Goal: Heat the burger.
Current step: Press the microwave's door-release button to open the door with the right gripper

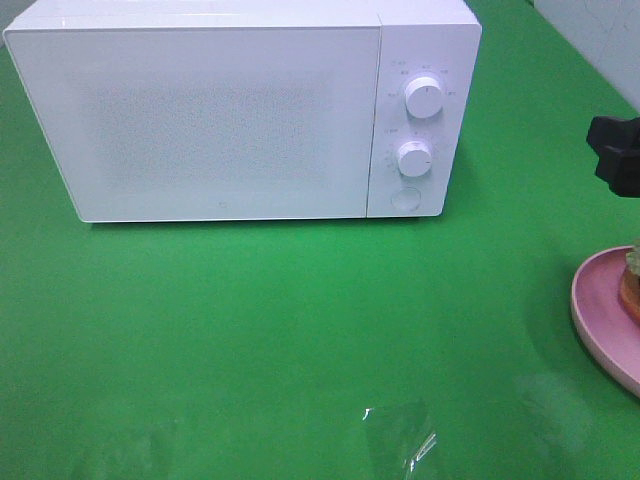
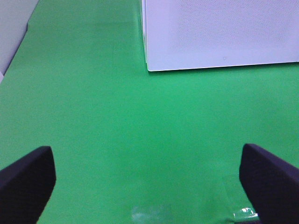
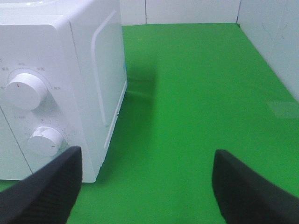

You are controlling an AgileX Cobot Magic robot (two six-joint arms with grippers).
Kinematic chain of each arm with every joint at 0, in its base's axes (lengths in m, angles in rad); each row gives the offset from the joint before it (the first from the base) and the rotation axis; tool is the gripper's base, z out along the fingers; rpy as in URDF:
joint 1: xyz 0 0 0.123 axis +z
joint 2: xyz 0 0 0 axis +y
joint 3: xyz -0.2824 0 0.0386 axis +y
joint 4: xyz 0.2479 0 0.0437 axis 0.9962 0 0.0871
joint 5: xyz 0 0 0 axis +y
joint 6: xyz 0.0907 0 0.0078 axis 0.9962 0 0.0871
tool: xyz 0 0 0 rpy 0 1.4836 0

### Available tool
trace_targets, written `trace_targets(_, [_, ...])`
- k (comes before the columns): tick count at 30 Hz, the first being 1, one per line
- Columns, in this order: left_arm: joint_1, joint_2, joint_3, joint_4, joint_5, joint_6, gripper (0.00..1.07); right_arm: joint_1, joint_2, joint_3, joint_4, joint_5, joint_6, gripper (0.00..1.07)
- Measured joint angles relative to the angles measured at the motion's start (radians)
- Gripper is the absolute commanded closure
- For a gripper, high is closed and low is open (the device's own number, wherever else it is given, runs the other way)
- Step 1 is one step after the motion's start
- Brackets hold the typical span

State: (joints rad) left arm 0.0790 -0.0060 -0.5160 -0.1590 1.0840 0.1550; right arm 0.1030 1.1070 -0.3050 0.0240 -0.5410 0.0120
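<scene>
Viewing from the high camera: white microwave (image 1: 220, 110) stands at the back of the green table (image 1: 300, 330), door closed, front toward the camera. Control panel is on its right side: upper knob (image 1: 424, 97), lower knob (image 1: 413, 158), round button (image 1: 405, 197) under both.

Pink plate (image 1: 592, 300) lies at the right edge of that view, cut off by the frame, well apart from the microwave. Burger (image 1: 631, 290) rests on the plate; only a sliver of it shows, green over brown.

Black part of the right arm (image 1: 615, 150) shows at the right edge, beside the microwave's right end, not touching it.

Left gripper (image 2: 145, 158): jaws spread wide, nothing between them, bare green surface below, a lower front corner of the microwave ahead.

Right gripper (image 3: 148, 158): jaws spread, nothing between them, pointed past the microwave's knob panel and right side wall
</scene>
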Motion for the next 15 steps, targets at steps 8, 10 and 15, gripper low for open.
trace_targets(8, [0.0,0.0,0.0,0.0,-0.001,0.0,0.07,0.242,0.122,0.001,0.293,-0.167,-0.355,0.34])
trace_targets(10, [0.0,0.0,0.0,0.0,-0.001,0.0,0.07,0.27,0.137,0.001,0.334,-0.19,-0.384,0.34])
trace_targets(15, [0.0,0.0,0.0,0.0,-0.001,0.0,0.07,0.371,0.201,0.001,0.474,-0.278,-0.445,0.34])
